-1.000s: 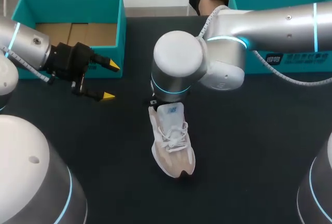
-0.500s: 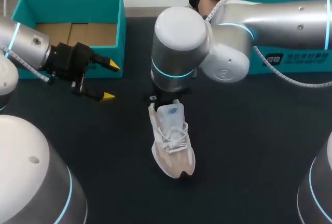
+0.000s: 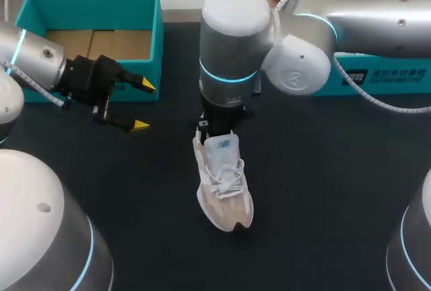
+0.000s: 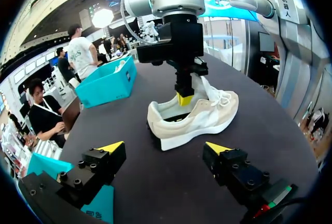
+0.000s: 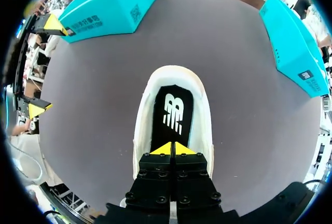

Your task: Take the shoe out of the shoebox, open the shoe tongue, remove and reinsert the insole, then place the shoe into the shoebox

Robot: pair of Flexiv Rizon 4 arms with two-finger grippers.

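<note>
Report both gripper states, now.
Left gripper: open, holding nothing.
Right gripper: shut, fingers together over the insole inside the shoe, nothing seen between them.

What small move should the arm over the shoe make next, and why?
Probably the right gripper opens slightly and dips to pinch the insole: its tips are pressed together just above the opening of the shoe, and the black insole lies flat inside, not yet removed.

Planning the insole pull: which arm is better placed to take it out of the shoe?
Right. The right end effector sits at the shoe opening, tips directly over the black insole. The left end effector hangs open beside the shoebox, apart from the shoe.
</note>
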